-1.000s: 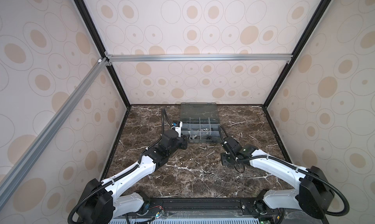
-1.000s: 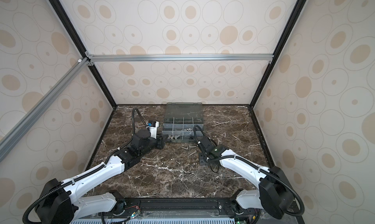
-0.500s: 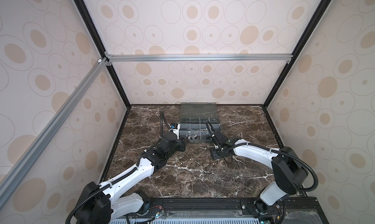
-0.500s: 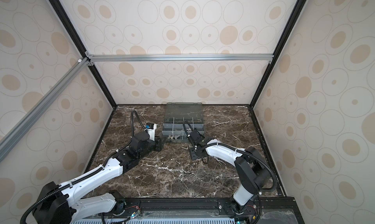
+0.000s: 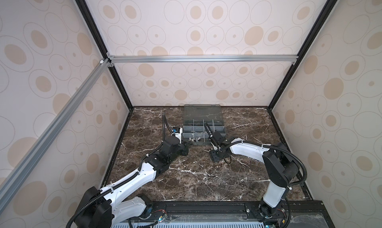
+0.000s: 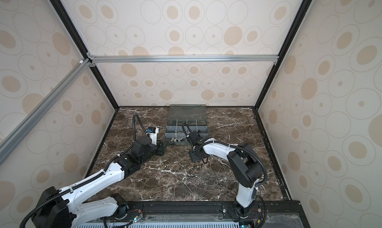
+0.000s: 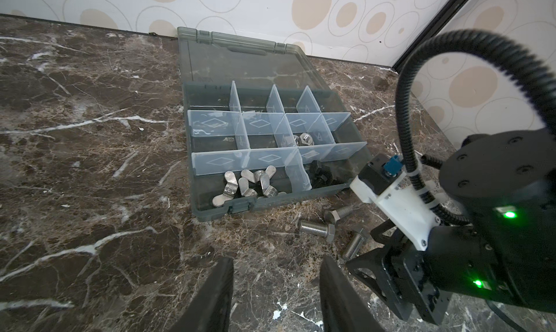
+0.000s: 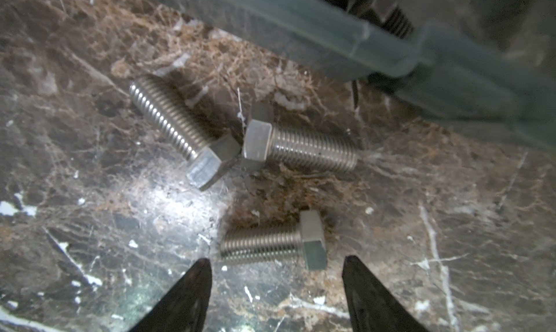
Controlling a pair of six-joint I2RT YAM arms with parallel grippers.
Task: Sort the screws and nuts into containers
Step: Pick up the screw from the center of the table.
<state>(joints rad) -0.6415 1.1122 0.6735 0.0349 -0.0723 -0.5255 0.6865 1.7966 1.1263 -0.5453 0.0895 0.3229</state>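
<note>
Screws (image 8: pixel 270 243) lie beside organiser box (image 8: pixel 331 35); right gripper (image 8: pixel 275 259) open nearby, left gripper (image 7: pixel 276 258) open.

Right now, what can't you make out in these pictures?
- Back row of the organiser box: in the left wrist view, its dividers hide what's inside.
- Black pieces in the near right compartment: same view, partly behind a divider; their number is unclear.
- Loose screws: clear in wrist views, too small in both top views.
</note>
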